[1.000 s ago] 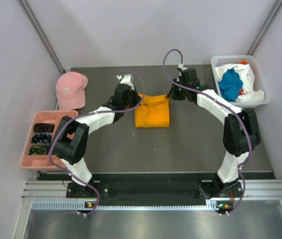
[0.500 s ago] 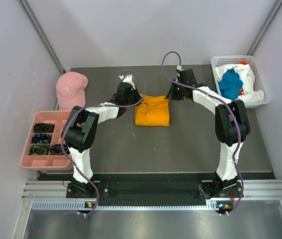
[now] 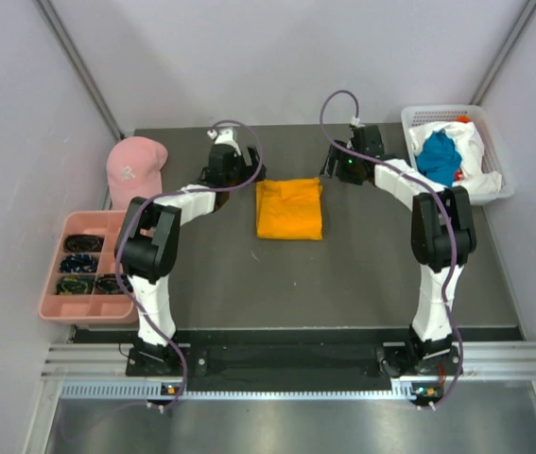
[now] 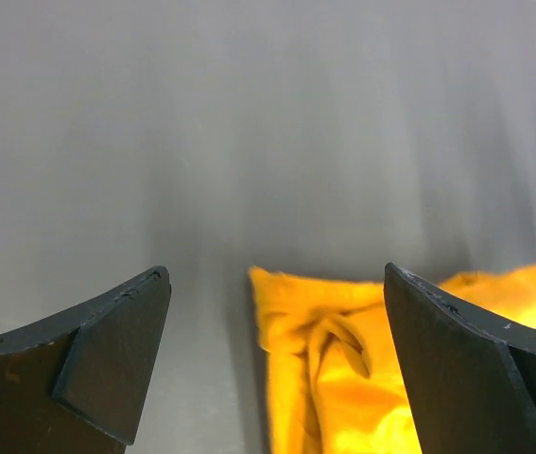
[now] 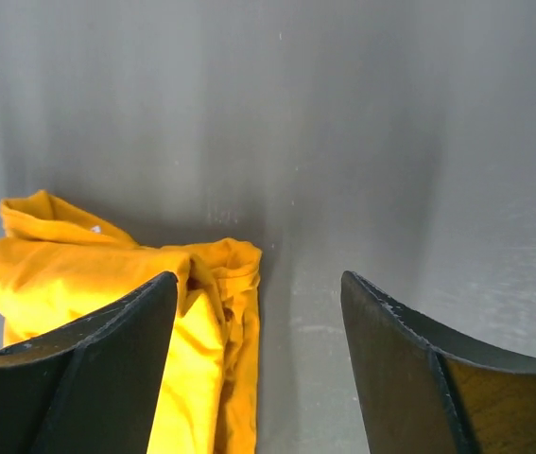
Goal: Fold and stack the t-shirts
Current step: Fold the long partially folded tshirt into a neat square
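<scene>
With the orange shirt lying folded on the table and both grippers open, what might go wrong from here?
The orange shirt is bunched at its far edge near the open left gripper and right gripper; a finger could snag it and undo the fold. The teal shirt and white shirt lie heaped in the basket, so lifting one may drag the other along.

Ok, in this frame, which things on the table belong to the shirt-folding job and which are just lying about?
Part of the job:
- folded orange t-shirt, mid-table
- teal t-shirt and white t-shirt, bunched in the white basket

Just lying about:
- pink cap
- pink compartment tray
</scene>
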Motion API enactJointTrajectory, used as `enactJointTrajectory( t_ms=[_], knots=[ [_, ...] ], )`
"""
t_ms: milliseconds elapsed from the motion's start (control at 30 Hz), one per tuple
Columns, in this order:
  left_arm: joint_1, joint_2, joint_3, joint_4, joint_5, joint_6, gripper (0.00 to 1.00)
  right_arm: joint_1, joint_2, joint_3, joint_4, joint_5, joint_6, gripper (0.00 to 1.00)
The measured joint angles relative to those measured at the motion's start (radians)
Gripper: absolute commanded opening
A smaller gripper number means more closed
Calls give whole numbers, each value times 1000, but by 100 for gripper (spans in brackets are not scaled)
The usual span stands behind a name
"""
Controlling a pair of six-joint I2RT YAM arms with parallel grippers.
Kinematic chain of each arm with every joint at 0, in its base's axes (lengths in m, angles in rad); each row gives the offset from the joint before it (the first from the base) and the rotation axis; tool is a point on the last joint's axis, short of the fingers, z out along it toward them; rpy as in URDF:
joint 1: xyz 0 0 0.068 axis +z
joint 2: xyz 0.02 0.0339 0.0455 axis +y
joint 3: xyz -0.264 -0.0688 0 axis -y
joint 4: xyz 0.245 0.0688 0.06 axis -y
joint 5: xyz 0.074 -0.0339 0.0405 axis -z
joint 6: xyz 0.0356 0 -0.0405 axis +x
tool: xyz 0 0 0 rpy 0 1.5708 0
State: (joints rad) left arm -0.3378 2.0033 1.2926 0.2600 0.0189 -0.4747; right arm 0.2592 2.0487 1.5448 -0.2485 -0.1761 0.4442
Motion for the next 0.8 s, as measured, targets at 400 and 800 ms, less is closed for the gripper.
enactJointTrajectory(
  t_ms=[400, 800],
  knots=[
    [47, -322, -66, 4, 21, 6, 99, -1, -293, -137, 3, -45, -29, 76],
    [47, -346, -294, 180, 318, -172, 94, 0, -292, -341, 155, -407, 44, 75]
  ],
)
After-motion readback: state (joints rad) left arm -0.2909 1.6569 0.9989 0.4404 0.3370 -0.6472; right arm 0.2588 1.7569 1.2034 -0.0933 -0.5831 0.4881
